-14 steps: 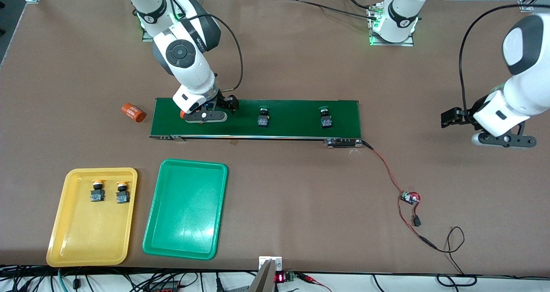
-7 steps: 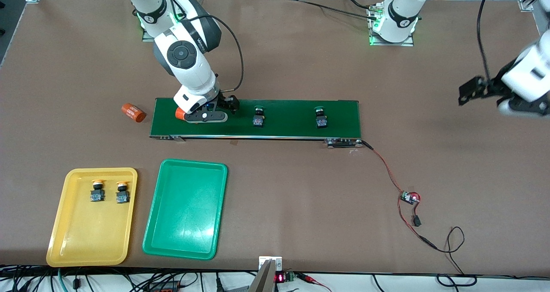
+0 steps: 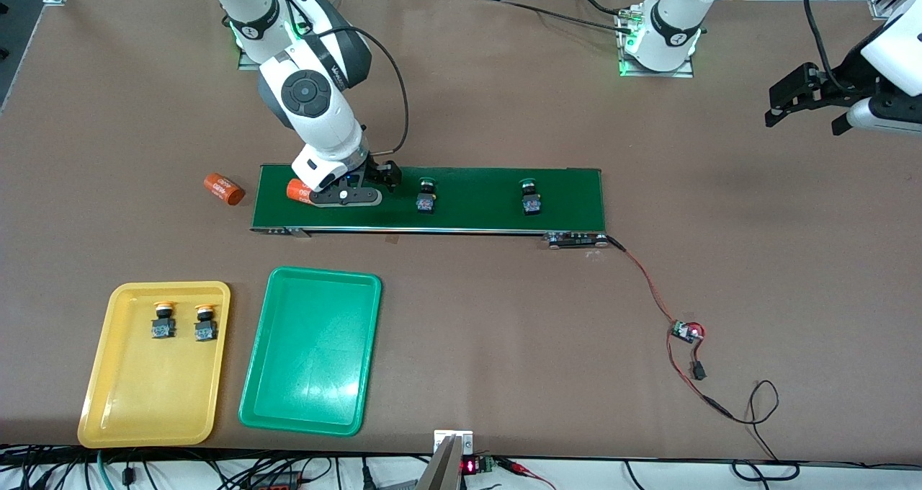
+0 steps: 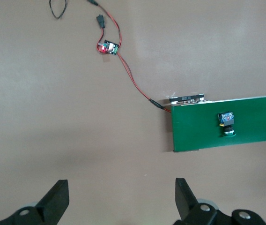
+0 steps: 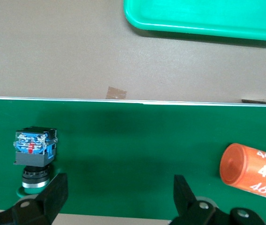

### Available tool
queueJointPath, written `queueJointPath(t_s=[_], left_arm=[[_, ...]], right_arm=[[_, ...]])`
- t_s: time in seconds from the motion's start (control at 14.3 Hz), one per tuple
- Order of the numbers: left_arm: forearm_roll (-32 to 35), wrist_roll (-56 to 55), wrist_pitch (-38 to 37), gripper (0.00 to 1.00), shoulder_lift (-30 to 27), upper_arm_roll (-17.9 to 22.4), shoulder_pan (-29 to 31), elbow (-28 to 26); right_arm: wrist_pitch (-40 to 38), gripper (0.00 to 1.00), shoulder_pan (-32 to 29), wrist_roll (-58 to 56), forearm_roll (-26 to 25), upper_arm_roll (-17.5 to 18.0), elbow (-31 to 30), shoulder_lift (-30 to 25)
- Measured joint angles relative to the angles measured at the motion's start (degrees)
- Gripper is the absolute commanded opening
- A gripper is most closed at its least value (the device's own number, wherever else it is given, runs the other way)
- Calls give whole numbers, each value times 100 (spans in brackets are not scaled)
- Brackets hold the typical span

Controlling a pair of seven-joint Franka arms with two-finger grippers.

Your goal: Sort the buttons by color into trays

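From the front camera, the right gripper (image 3: 344,196) hangs low over the long dark-green conveyor belt (image 3: 468,220) at the right arm's end. An orange cylinder with white numerals (image 3: 297,190) lies just beside it on the belt, and a second orange cylinder (image 3: 222,188) rests off the belt end. The nearer green-capped button (image 3: 426,195) sits close by toward the left arm's end, with the second green-capped button (image 3: 529,196) well past it. Both yellow-capped buttons (image 3: 163,320) already rest in the shallow yellow plastic tray (image 3: 101,403); the shallow green plastic tray (image 3: 253,403) is bare. The left gripper (image 3: 807,108) waits high over bare table.

In the left wrist view, the left gripper's fingers (image 4: 58,201) stand wide apart, holding nothing.

In the right wrist view, the right gripper's fingers (image 5: 53,197) are spread and empty, with the green-capped button at one fingertip. I judge it should centre on the dark base before closing, keeping clear of the cylinder; open table toward the green tray leaves room.
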Motion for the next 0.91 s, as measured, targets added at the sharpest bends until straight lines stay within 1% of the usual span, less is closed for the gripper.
queueJointPath(t_s=[0.35, 0.56, 0.7, 0.91], left_arm=[[-32, -265, -1, 100, 187, -119, -30, -6], [-32, -280, 73, 100, 394, -120, -34, -6], [-32, -289, 230, 100, 527, -116, -33, -4], [-32, -302, 266, 100, 564, -90, -9, 7]], right_arm=[[1, 100, 74, 74, -28, 0, 1, 63], [7, 100, 165, 369, -269, 0, 5, 153], [12, 100, 185, 423, -302, 0, 14, 205], [12, 100, 184, 428, -386, -22, 20, 224]])
